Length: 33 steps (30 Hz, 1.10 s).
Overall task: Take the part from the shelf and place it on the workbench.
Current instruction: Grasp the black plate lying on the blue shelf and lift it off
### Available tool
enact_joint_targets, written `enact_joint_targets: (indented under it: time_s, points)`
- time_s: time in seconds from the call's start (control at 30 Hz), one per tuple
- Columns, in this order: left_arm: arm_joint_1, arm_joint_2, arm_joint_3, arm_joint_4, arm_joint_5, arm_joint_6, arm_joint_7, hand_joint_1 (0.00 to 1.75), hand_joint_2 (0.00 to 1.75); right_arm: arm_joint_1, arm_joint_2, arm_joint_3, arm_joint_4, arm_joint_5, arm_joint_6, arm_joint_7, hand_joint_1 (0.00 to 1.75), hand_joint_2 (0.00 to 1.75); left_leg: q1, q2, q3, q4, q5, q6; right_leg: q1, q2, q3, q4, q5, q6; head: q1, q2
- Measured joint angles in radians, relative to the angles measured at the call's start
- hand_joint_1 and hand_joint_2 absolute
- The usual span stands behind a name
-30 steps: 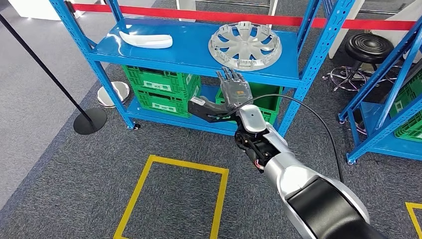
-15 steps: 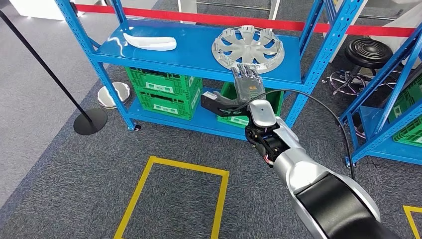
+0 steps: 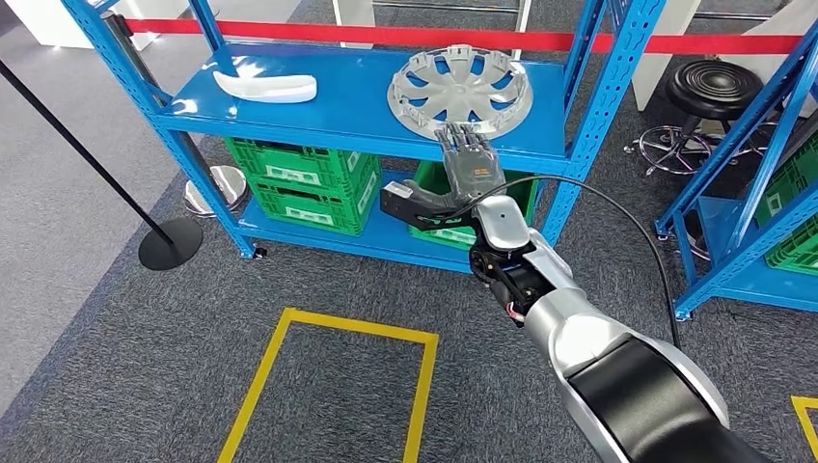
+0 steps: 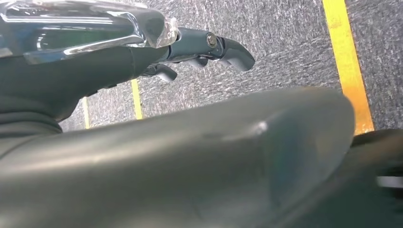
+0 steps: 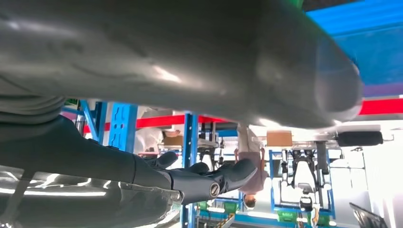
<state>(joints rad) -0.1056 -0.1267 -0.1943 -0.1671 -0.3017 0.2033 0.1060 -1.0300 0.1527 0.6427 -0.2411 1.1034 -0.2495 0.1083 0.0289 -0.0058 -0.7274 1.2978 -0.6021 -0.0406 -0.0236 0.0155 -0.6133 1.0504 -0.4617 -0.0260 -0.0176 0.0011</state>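
reaching for the wheel cover (image 3: 460,90) on the blue shelf (image 3: 357,111), your right hand (image 3: 466,166) is spread flat, empty, fingertips at the shelf's front edge. slide your fingers under the near rim before closing. your left hand (image 4: 209,47) hangs, fingers nearly straight, empty.

Hubcap (image 3: 459,88): silver, plastic-looking, satin sheen
Shelf (image 3: 367,135): blue painted metal, glossy
Crates (image 3: 301,179): green plastic
Floor (image 3: 145,318): grey carpet, rough, matt
Right robot hand (image 3: 467,166): dark grey, matt
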Motion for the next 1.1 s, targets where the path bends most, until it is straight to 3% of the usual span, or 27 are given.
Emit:
enact_joint_targets:
  time_s: [0.03,0.07,0.13,0.17,0.23,0.33,0.37,0.47,0.5,0.53,0.57,0.63,0.7,0.77,0.87,0.93,1.0,1.03,1.07,1.1]
  points:
    - [0.001,0.0,0.001,0.0,0.0,0.0,0.0,0.0,0.0,0.002,0.002,-0.001,0.0,0.001,-0.001,-0.002,0.0,0.0,-0.001,0.0,-0.015,0.006,0.016,0.003,0.002,0.0,0.003,0.0,-0.003,-0.001,0.0,0.0]
    - [0.001,0.0,0.002,0.0,0.0,0.0,0.0,0.0,0.0,0.003,0.004,-0.002,0.0,0.002,-0.004,-0.004,0.0,0.0,-0.003,0.0,-0.007,-0.034,0.053,0.008,0.003,0.001,0.009,0.0,-0.007,-0.001,0.0,0.0]
    - [0.001,0.001,0.004,0.0,0.0,0.0,0.0,0.0,0.0,0.002,0.01,-0.004,0.0,0.004,-0.01,-0.011,0.0,0.0,-0.011,0.0,0.05,-0.18,0.139,0.025,0.005,0.002,0.021,-0.001,-0.015,0.002,0.0,0.0]
    - [0.0,0.002,0.005,0.0,0.0,0.0,0.0,0.0,0.0,0.002,0.012,-0.005,-0.001,0.004,-0.013,-0.015,0.0,0.0,-0.016,0.001,0.079,-0.242,0.164,0.031,0.006,0.003,0.024,-0.001,-0.019,0.006,-0.001,0.0]
    - [0.0,0.002,0.005,0.0,-0.001,0.0,0.001,0.0,0.0,0.001,0.015,-0.006,-0.001,0.006,-0.018,-0.025,0.0,0.0,-0.024,0.0,0.103,-0.288,0.169,0.035,0.007,0.003,0.027,-0.004,-0.025,0.016,-0.002,0.0]
    - [0.001,0.002,0.006,0.0,-0.002,0.0,0.002,0.0,0.0,0.0,0.019,-0.006,-0.001,0.007,-0.021,-0.047,0.0,0.0,-0.022,-0.001,0.115,-0.302,0.169,0.036,0.005,-0.001,0.028,-0.001,-0.034,0.033,-0.001,0.0]
    - [0.001,0.001,0.006,0.0,-0.002,0.0,0.002,0.0,0.0,-0.001,0.021,-0.007,-0.002,0.007,-0.021,-0.058,0.0,0.0,-0.02,0.0,0.121,-0.307,0.169,0.039,0.005,-0.002,0.018,0.024,-0.047,0.038,0.0,0.0]
    - [0.001,-0.001,0.006,0.0,-0.004,0.0,0.002,0.0,0.0,0.002,0.024,-0.009,-0.002,0.006,-0.017,-0.092,0.0,0.0,-0.019,0.0,0.132,-0.311,0.162,0.05,0.006,-0.005,-0.08,0.206,-0.119,0.045,0.002,0.0]
    - [0.001,-0.002,0.006,0.0,-0.004,0.0,0.002,0.0,0.0,0.005,0.025,-0.009,-0.002,0.005,-0.015,-0.1,0.0,0.0,-0.02,-0.001,0.135,-0.311,0.159,0.052,0.006,-0.005,-0.113,0.258,-0.129,0.046,0.003,0.0]
    - [0.002,-0.002,0.006,0.0,-0.004,0.0,0.002,0.0,0.0,0.007,0.026,-0.009,-0.002,0.005,-0.012,-0.105,0.0,0.0,-0.021,-0.002,0.138,-0.31,0.156,0.052,0.007,-0.005,-0.131,0.275,-0.121,0.045,0.003,0.0]
    - [0.002,-0.002,0.006,0.0,-0.004,0.0,0.002,0.0,0.0,0.008,0.028,-0.009,-0.002,0.005,-0.011,-0.108,0.0,0.0,-0.021,-0.004,0.143,-0.31,0.152,0.052,0.007,-0.005,-0.126,0.248,-0.092,0.043,0.004,0.0]
    - [0.003,-0.003,0.006,0.0,-0.004,0.0,-0.001,0.0,0.0,0.007,0.033,-0.009,-0.002,0.006,-0.009,-0.11,0.0,0.0,-0.022,-0.007,0.156,-0.31,0.142,0.048,0.009,-0.006,-0.07,0.11,-0.011,0.035,0.004,0.0]
    - [0.002,-0.004,0.007,0.0,-0.003,0.0,-0.006,0.0,0.0,0.003,0.039,-0.01,-0.002,0.006,-0.007,-0.111,0.0,0.0,-0.025,-0.007,0.162,-0.307,0.132,0.039,0.014,-0.006,-0.019,0.001,0.029,0.026,0.004,0.0]
    - [0.002,-0.006,0.007,0.0,-0.002,0.001,-0.009,0.0,0.0,0.001,0.043,-0.01,-0.002,0.006,-0.005,-0.112,0.0,0.0,-0.026,-0.007,0.162,-0.306,0.127,0.03,0.019,-0.005,-0.007,-0.021,0.026,0.019,0.003,0.0]
    - [0.002,-0.007,0.007,0.0,-0.003,0.003,-0.011,0.0,0.0,-0.003,0.047,-0.013,-0.004,0.006,-0.004,-0.112,0.0,0.0,-0.023,-0.005,0.152,-0.281,0.105,0.016,0.011,-0.005,0.003,-0.028,0.024,0.006,0.0,0.0]
    - [0.001,-0.006,0.007,0.0,-0.004,0.004,-0.011,0.0,0.0,-0.004,0.051,-0.015,-0.004,0.006,-0.004,-0.112,0.0,0.0,-0.02,-0.004,0.098,-0.176,0.058,0.007,0.005,-0.006,0.011,-0.03,0.021,-0.001,-0.008,0.0]
    - [0.004,-0.005,0.007,0.0,-0.005,0.005,-0.011,0.0,0.0,0.0,0.053,-0.018,-0.004,0.006,-0.004,-0.112,0.0,0.0,-0.014,-0.003,0.018,-0.045,0.02,0.0,0.004,-0.006,0.015,-0.03,0.016,-0.002,-0.012,0.0]
    - [0.006,-0.004,0.007,0.0,-0.006,0.006,-0.011,0.0,0.0,0.003,0.053,-0.019,-0.004,0.006,-0.004,-0.112,0.0,0.0,-0.012,-0.003,-0.006,-0.018,0.025,-0.002,0.003,-0.006,0.018,-0.03,0.013,0.0,-0.012,0.0]
    - [0.007,-0.004,0.007,0.0,-0.006,0.007,-0.01,0.0,0.0,0.005,0.053,-0.019,-0.004,0.006,-0.004,-0.112,0.0,0.0,-0.01,-0.002,-0.009,-0.031,0.049,-0.003,0.001,-0.005,0.022,-0.03,0.009,0.002,-0.013,0.0]
    - [0.008,-0.003,0.007,0.0,-0.007,0.007,-0.01,0.0,0.0,0.006,0.053,-0.02,-0.004,0.006,-0.005,-0.112,0.0,0.0,-0.009,-0.001,0.011,-0.086,0.089,-0.004,-0.002,-0.005,0.028,-0.03,0.004,0.007,-0.013,0.0]
